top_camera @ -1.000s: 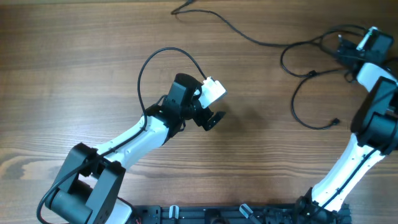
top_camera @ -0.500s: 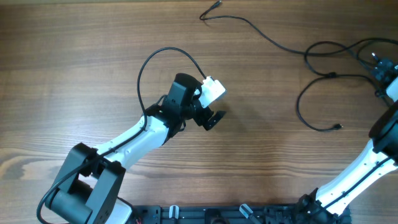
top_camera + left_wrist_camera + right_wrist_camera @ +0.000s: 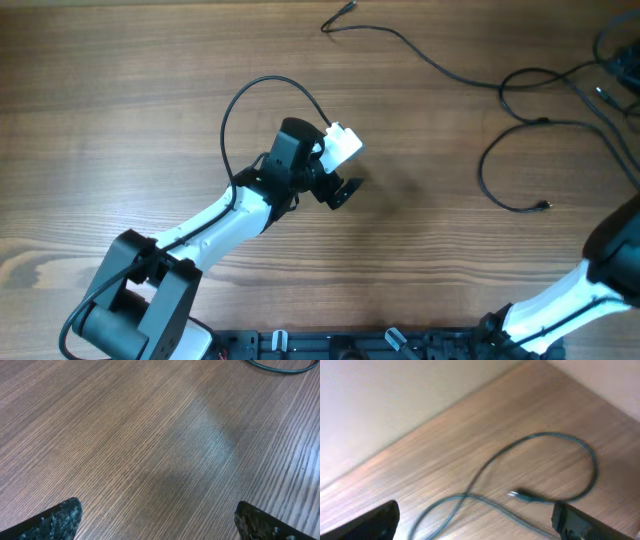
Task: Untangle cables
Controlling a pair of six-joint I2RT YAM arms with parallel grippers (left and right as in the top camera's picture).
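Note:
Thin black cables (image 3: pixel 424 57) lie on the wooden table at the far right. One strand runs from a plug end (image 3: pixel 347 7) at the top to a tangle of loops (image 3: pixel 487 160) by the right edge, and another plug end (image 3: pixel 545 207) lies below. My left gripper (image 3: pixel 342 192) is open and empty at mid-table, far from them. The left wrist view shows its spread jaws (image 3: pixel 157 522) over bare wood. My right gripper (image 3: pixel 475 522) is open over a blurred cable loop (image 3: pixel 590 460) with a small plug (image 3: pixel 520 494). It is out of the overhead view.
The left arm's own thicker black cable (image 3: pixel 232 105) arcs over the table behind its wrist. Only the right arm's lower links (image 3: pixel 610 270) show at the right edge. A cable piece (image 3: pixel 280 367) shows at the top of the left wrist view. A pale wall (image 3: pixel 395 395) borders the table.
The right arm has swung right and out of the overhead view. The cable strand and loops have shifted right with it. The left arm has not moved.

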